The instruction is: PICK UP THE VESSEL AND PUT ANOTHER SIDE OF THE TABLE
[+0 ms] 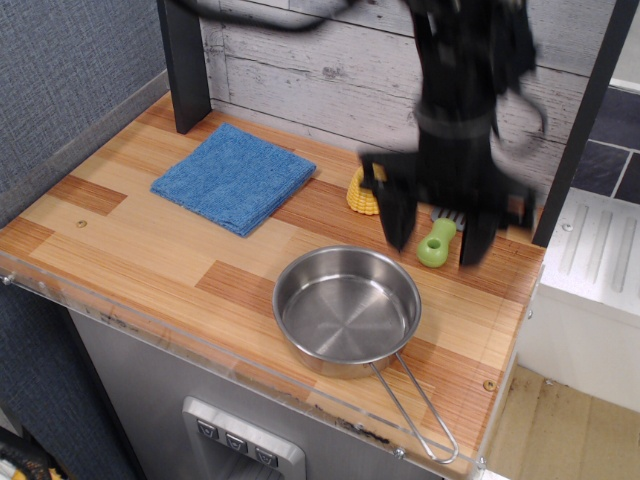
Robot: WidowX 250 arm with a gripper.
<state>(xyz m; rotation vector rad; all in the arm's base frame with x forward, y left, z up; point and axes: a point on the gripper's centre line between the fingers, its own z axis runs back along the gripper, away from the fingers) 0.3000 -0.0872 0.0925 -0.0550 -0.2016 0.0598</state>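
Observation:
The vessel (345, 310), a round shiny steel pan, rests flat on the striped wooden table (150, 250) near the front right. Its wire-loop handle (415, 410) points to the front right and reaches past the acrylic rim. My gripper (437, 228) is blurred by motion. It hangs behind and above the pan, apart from it. Its two dark fingers (398, 220) are spread wide and hold nothing.
A blue square cloth (235, 175) lies at the back left. A yellow corn toy (360, 190) and a green item (435, 246) sit behind the pan, partly hidden by my gripper. A dark post (185, 60) stands at the back left. The plank wall runs behind.

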